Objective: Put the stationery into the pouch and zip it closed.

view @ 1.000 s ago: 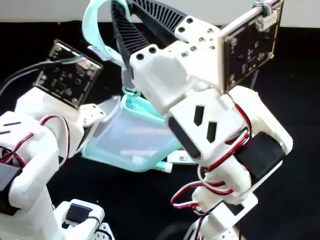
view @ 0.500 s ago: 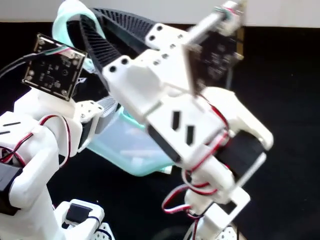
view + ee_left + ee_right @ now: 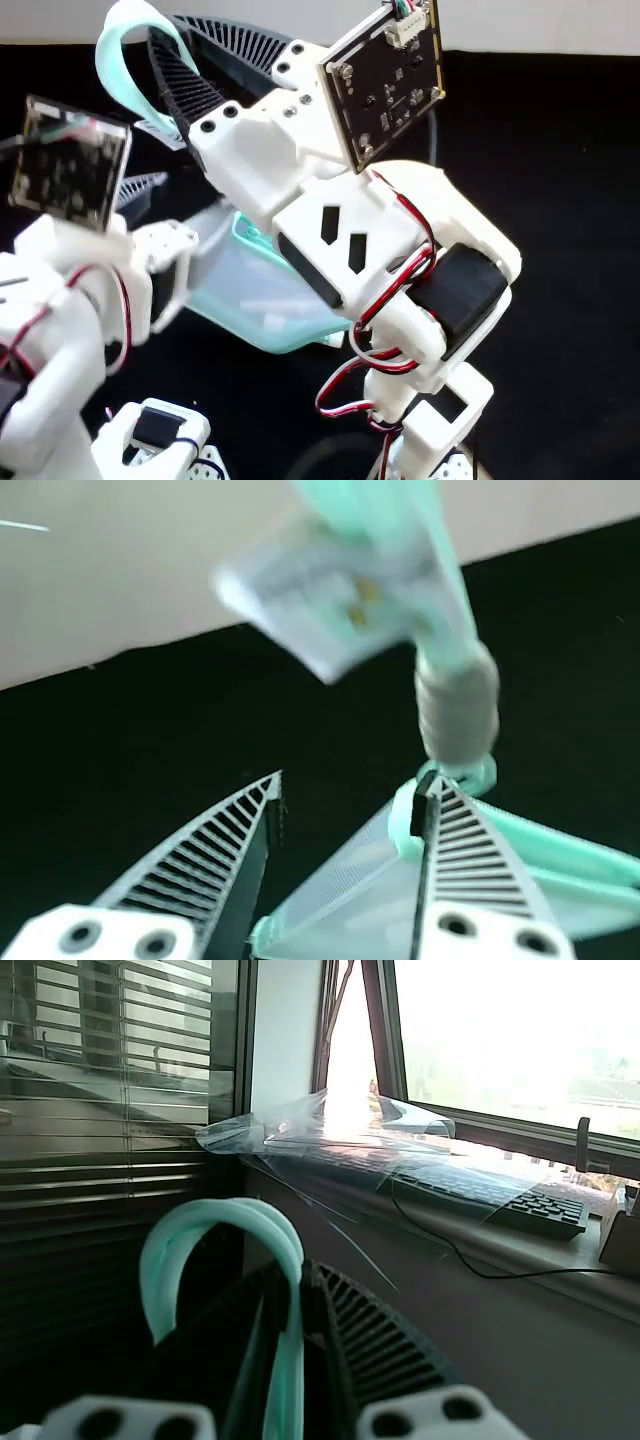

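Note:
A translucent pouch (image 3: 250,290) with mint trim hangs tilted between the two arms, and pale stationery (image 3: 268,320) shows through its wall. Its mint strap (image 3: 118,35) loops upward at the back left, where my right gripper (image 3: 165,28) is shut on it. In the right wrist view the strap (image 3: 225,1230) arches out from between the closed ribbed fingers (image 3: 370,1340). My left gripper (image 3: 350,785) is at the pouch's left end. Its fingers (image 3: 470,860) stand open, and the left one is clear of the pouch. A white tag (image 3: 320,590) hangs on the strap above.
A white pen end (image 3: 334,341) pokes out from under the pouch on the black table (image 3: 560,150). The right arm's body covers the middle of the table. A pale wall (image 3: 100,580) lies behind the table's far edge.
My right gripper has swung left with the strap, while the pouch has stayed in about the same place. The left arm's wrist has shifted left too.

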Available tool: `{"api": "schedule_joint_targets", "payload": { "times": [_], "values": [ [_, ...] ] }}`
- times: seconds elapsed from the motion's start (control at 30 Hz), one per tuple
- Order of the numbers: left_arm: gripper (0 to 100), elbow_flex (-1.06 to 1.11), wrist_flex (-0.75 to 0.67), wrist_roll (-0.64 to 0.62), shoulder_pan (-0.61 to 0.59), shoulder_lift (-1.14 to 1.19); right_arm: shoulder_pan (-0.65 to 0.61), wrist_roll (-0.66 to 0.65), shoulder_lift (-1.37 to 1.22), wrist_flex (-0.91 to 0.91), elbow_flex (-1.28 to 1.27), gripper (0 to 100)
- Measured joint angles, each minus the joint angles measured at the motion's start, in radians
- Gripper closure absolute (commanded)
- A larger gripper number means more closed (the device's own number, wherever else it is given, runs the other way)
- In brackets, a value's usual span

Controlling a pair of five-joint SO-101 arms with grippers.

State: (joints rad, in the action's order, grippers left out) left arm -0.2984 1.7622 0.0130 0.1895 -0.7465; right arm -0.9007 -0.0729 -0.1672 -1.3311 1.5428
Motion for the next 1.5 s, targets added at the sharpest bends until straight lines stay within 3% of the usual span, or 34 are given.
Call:
{"api": "schedule_joint_targets", "payload": {
  "times": [0.1, 0.43, 0.9, 1.5],
  "values": [
    [76, 0.058, 0.000, 0.000, 0.052, -0.008, 0.006, 0.000, 0.000, 0.003, 0.000, 99.2],
    [76, 0.077, 0.000, 0.002, 0.052, -0.008, 0.006, 0.000, 0.000, 0.003, 0.000, 99.2],
    [76, 0.173, 0.000, 0.123, -0.155, -0.002, 0.008, 0.000, 0.000, 0.000, 0.000, 99.2],
    [76, 0.094, -0.060, 0.140, -0.170, -0.002, 0.008, 0.000, 0.000, -0.012, 0.000, 99.2]
  ]
}}
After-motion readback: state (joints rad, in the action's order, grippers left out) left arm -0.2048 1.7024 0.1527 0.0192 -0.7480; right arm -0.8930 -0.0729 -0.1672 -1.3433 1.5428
